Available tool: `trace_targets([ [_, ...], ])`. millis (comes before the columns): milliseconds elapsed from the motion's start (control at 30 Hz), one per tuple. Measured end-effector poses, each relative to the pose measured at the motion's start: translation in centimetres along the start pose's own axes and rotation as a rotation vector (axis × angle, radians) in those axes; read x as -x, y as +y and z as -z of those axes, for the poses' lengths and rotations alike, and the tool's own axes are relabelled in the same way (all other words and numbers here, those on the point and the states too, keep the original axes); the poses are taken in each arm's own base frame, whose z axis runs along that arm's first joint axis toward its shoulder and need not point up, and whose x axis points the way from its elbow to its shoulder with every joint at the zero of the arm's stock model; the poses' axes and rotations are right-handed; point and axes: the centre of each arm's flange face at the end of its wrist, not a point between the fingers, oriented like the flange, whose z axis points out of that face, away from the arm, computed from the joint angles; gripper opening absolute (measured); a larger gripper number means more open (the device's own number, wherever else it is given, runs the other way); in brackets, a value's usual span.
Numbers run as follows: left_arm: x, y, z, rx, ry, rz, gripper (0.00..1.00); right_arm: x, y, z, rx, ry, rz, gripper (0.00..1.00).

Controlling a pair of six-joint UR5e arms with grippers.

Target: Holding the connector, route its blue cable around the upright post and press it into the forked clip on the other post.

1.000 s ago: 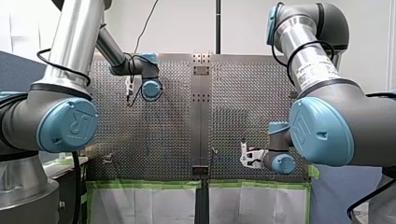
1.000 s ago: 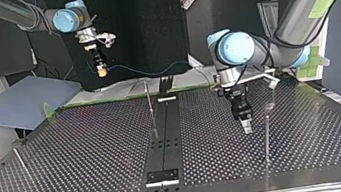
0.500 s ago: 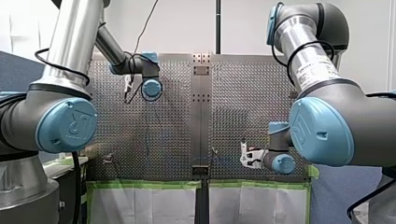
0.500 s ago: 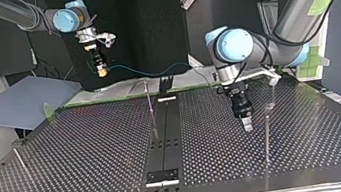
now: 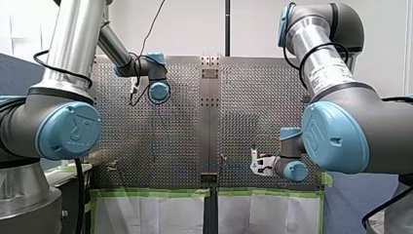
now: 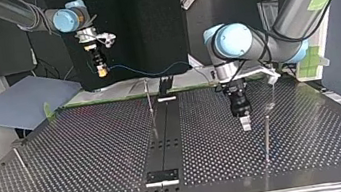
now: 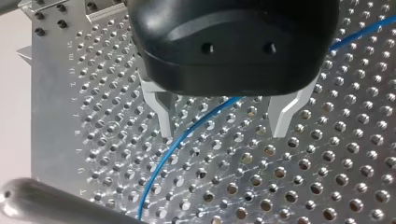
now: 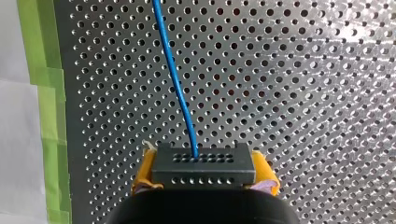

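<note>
Connector (image 8: 203, 164) tight in right gripper (image 8: 204, 169)

Left arm's cap: the round blue plastic cap (image 5: 69, 130) on the big grey joint of the robot's left arm, in the front view, carries a raised "UR" logo, set at a tilt.
Right arm's cap: the round blue plastic cap (image 5: 331, 138) on the right arm's big grey joint bears the same "UR" logo.
Right arm's tube: the shiny silver metal tube (image 5: 324, 73) has several short lines of dark print, too small to read.
Plate's edge: in the left wrist view, beside the black left gripper (image 7: 222, 133), the perforated silver metal table plate (image 7: 327, 177) has small engraved letters (image 7: 79, 140) along its edge, one per row of holes. One looks like a "T"; the others cannot be read for sure.
</note>
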Motion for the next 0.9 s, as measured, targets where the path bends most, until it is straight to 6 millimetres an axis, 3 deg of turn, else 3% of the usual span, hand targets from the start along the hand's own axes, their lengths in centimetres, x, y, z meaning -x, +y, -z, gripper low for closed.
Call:
trace_targets([
  [600, -0.1, 0.8, -2.7, 0.037, -0.028, -0.053, 1.00, 0.0, 0.0, 0.0, 0.000, 0.001, 0.000, 0.00],
  [900, -1.7, 0.0, -3.8, 0.028, 0.033, -0.090, 1.00, 0.0, 0.0, 0.0, -0.001, 0.000, 0.000, 0.00],
])
